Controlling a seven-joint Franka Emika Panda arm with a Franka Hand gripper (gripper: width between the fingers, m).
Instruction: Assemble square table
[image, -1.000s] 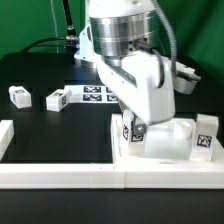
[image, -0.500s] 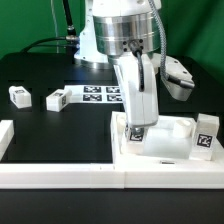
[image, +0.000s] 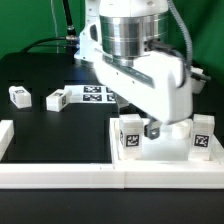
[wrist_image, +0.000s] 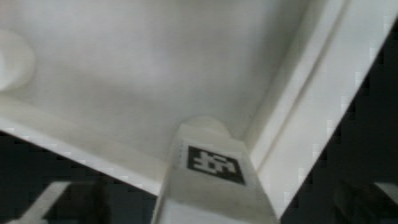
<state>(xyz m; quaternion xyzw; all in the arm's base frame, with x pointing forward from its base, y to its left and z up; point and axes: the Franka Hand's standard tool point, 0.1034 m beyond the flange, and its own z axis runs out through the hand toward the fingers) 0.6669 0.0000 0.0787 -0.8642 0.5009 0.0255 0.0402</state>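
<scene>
My pincer (image: 150, 128) stands wide. Only one dark fingertip (image: 152, 128) shows under the arm in the exterior view, but the wrist view shows both fingers. I cannot see anything held.

The square table top (image: 168, 148) lies in the lower right of the exterior view, rim up. One tagged leg (image: 128, 137) stands upright in it near its corner on the exterior view's left, just beside my fingertip. A second leg (image: 205, 135) stands at the exterior view's right edge. Two more legs, (image: 18, 95) and (image: 58, 99), lie loose in the upper left, well apart from the top, near the marker board (image: 95, 95).

I judge the step in hand to be seating the nearer leg in its corner socket. To do it well I would keep the leg plumb, close squarely on its flat sides, and turn without leaning it against the rim. I would also confirm that it sits fully down before I go for a loose leg.

As for writing, there are no words or brand marks. Each leg carries a black-and-white square tag, and the wrist view shows one (wrist_image: 215, 160) on the leg against the table top's pale floor. Its pattern is too blurred to read.
</scene>
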